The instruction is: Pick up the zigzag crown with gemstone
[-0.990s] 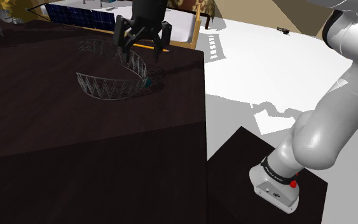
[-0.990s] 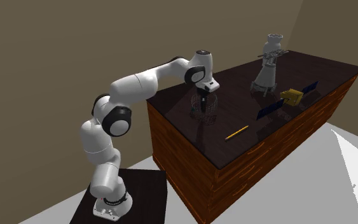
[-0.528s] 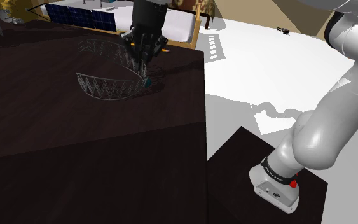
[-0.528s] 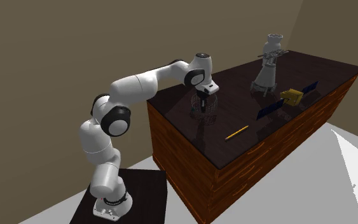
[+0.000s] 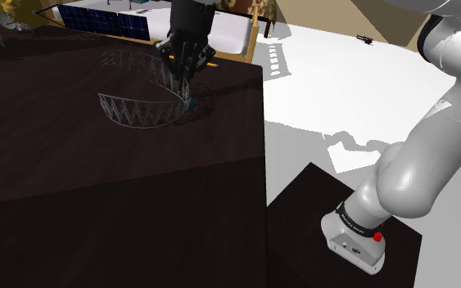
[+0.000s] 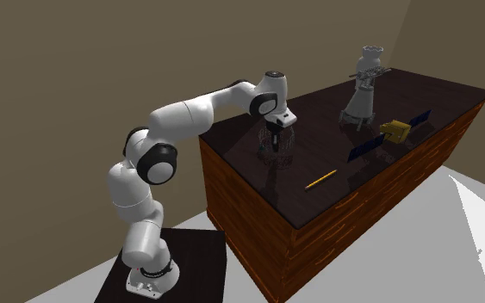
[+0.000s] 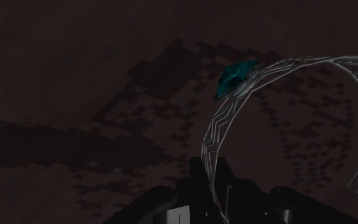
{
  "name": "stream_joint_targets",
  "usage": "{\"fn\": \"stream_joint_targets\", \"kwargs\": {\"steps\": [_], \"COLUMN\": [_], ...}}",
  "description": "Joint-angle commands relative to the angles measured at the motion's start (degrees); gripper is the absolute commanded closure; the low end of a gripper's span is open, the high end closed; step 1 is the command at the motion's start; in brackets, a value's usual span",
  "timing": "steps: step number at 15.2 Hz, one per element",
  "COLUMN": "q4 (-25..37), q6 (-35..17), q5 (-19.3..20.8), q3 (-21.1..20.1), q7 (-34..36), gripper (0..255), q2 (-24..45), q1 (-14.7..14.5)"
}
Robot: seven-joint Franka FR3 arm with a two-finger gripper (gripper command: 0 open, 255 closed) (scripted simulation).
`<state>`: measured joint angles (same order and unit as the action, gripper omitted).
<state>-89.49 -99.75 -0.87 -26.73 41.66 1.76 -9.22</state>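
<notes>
**Tool clamps wire crown at worktop's end**

The black tool (image 5: 181, 75) points down, its fingers pinched tight on the band of the zigzag crown (image 5: 138, 110), just beside its teal gem (image 7: 235, 77). The crown sits on the dark worktop (image 6: 421, 95), near the arm's end. Further along are a yellow pencil (image 6: 321, 180), a gold satellite model (image 6: 395, 131) and a grey figure (image 6: 363, 86), all well apart from the grasp.

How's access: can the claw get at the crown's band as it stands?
Probably yes. The claw is down at the crown, fingers shut on its wire band beside the teal gem; nothing else on the dark tabletop crowds that spot.
</notes>
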Motion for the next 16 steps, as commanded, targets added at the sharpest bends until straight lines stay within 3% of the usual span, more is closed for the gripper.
{"fn": "stream_joint_targets", "kwargs": {"steps": [1, 14, 16], "q4": [1.7, 18.3, 18.6], "q6": [1.3, 13.2, 13.4], "q5": [0.2, 3.0, 3.0], "q3": [-0.1, -0.9, -0.9], "q7": [0.1, 1.9, 1.9], "gripper": [255, 255, 255], "q2": [0.4, 5.7, 5.8], "q1": [-0.1, -1.6, -1.7]}}
